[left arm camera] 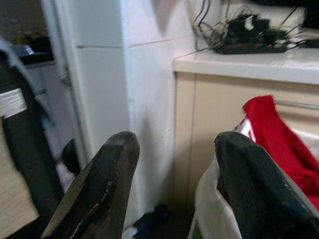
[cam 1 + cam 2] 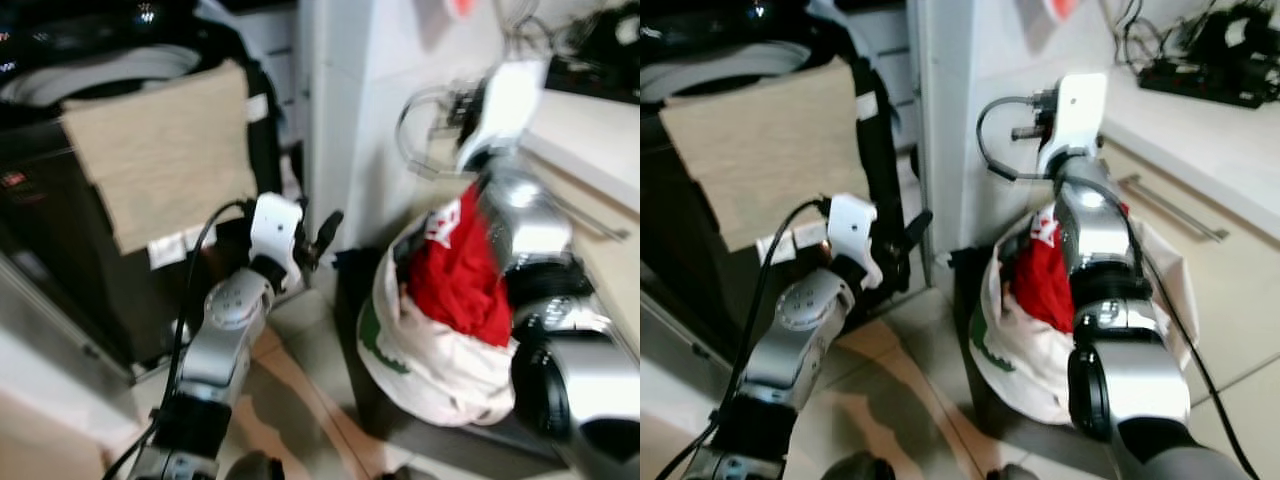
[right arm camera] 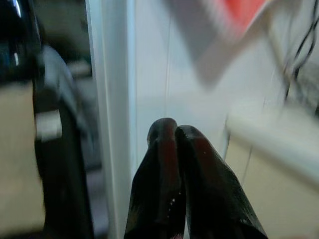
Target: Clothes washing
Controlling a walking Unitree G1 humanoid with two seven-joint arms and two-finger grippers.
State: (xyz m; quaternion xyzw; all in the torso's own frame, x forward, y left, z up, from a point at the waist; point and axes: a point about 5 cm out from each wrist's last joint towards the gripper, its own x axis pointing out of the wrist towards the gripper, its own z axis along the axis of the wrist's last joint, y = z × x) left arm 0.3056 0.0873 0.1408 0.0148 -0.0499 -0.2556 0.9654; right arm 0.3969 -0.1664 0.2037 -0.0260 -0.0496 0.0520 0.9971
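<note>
The red garment (image 2: pixel 1045 280) lies bunched in the mouth of a white laundry bag (image 2: pixel 1015 350), which stands on the tiled floor (image 2: pixel 910 390) at about 5 o'clock in the head views, against the beige cabinet front (image 2: pixel 1210 290) under the counter (image 2: pixel 1200 130). The right gripper (image 3: pixel 174 134) is raised above the bag, at roughly 1 o'clock, near the white pillar (image 2: pixel 950 120); its two fingers are pressed together with nothing between them. The left gripper (image 1: pixel 172 149) sits at about 9 o'clock of the bag, low and near the pillar's foot, fingers spread wide and empty, with the bag's rim and the red cloth just beyond one finger. Up at 10 o'clock, a beige towel (image 2: pixel 160 150) hangs over the dark washing machine (image 2: pixel 60 240).

The step in hand looks like fetching laundry from the bag, not yet begun. Next, a gripper likely needs to descend onto the red cloth, open, pinch a fold, and carry it toward the machine at 10 o'clock.
</note>
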